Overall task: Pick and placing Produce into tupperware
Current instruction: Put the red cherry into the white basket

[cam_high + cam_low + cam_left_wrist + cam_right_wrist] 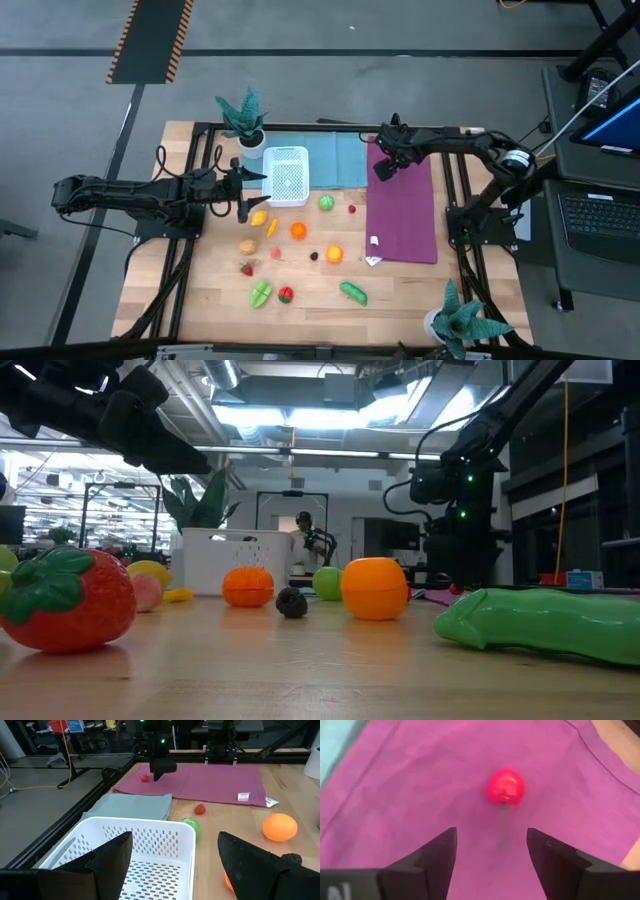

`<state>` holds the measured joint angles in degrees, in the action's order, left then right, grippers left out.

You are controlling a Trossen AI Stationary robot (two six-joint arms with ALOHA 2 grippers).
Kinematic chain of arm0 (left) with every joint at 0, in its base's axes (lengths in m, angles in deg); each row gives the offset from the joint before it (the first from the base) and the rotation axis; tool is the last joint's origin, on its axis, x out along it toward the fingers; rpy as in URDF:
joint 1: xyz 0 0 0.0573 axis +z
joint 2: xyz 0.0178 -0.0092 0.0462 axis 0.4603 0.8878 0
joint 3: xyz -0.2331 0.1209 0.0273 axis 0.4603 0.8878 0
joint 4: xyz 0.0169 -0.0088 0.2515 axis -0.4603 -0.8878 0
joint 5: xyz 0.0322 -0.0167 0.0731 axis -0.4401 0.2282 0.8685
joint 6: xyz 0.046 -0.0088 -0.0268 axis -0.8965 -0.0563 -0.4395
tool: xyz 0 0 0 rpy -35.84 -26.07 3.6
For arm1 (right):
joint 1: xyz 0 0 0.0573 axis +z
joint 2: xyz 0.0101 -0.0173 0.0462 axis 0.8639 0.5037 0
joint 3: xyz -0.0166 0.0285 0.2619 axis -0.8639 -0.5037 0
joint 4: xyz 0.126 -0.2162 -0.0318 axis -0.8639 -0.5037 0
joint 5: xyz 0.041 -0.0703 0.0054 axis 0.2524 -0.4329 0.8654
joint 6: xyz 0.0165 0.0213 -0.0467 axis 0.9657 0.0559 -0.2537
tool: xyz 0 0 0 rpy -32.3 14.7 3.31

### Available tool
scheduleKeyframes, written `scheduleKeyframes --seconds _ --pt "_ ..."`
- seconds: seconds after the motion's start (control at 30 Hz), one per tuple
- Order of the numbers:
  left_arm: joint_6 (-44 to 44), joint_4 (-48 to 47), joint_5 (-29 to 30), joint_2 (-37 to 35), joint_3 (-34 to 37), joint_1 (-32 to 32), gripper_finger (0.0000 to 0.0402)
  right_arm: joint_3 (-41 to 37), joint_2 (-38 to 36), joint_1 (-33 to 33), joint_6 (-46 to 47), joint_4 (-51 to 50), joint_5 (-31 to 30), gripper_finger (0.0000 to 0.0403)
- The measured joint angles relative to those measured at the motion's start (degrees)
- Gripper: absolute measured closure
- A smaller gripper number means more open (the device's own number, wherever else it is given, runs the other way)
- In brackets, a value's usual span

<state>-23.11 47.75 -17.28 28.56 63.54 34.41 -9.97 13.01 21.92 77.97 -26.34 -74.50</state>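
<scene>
Cherry (505, 786) lies on the purple cloth (395, 795), stem pointing toward the right tool (491, 851), which hovers released above it. Left tool (170, 865), also released, is at the tupperware's (286, 174) 8 o'clock corner; other produce (297, 230) lies on the counter (400, 300).

Bright overhead light — blurred foreground

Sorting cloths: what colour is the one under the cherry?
Magenta-purple cloth, under the cherry; clearest in the right wrist view.

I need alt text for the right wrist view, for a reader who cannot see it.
The right gripper hangs open over a purple cloth, its two dark fingers either side of a small red cherry with a thin stem. The cherry lies on the cloth, untouched.
</scene>
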Motion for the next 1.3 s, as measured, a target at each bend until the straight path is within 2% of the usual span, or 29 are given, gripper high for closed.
scheduleKeyframes --seconds 0.43,1.3 --pt "0.0 0.01 0.0 0.0 0.0 -0.02 0.0115 0.0 0.18 -1.82 -0.16 1.42 0.17 0.0195" --pt "-0.01 0.0 0.0 0.0 0.0 -0.02 0.0115 0.0 0.18 -1.8 0.04 2.65 0.2 0.0196"
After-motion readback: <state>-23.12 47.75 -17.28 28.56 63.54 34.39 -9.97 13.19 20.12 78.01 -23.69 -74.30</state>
